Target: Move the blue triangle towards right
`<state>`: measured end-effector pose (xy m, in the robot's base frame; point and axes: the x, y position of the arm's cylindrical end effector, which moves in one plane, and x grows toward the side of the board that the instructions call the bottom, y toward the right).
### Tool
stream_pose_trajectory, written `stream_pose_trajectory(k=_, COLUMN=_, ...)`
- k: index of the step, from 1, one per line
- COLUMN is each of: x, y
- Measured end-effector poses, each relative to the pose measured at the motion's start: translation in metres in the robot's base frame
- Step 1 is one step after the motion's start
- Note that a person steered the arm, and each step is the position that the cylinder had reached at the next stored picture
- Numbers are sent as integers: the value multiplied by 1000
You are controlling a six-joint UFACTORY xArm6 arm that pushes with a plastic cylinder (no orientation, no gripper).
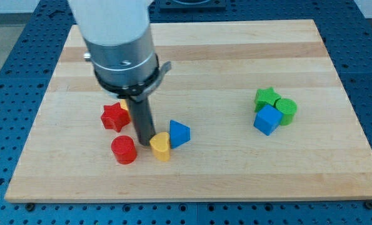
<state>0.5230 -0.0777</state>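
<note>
The blue triangle (179, 133) lies on the wooden board (236, 56) a little left of the middle, near the view's bottom. A yellow heart-shaped block (161, 147) touches its lower left side. My tip (145, 141) is the lower end of the dark rod, just left of the yellow block and about 50 pixels left of the blue triangle. It is not touching the triangle.
A red star (114, 116) and a red cylinder (124, 150) lie left of the rod. A yellow block (124, 105) peeks out behind the rod. At the view's right a green star (266, 97), a green cylinder (287, 110) and a blue cube (267, 119) sit clustered.
</note>
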Motion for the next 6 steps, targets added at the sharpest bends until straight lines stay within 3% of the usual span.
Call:
stream_pose_trajectory(k=5, x=-19, y=137)
stream_pose_trajectory(k=6, x=-19, y=137)
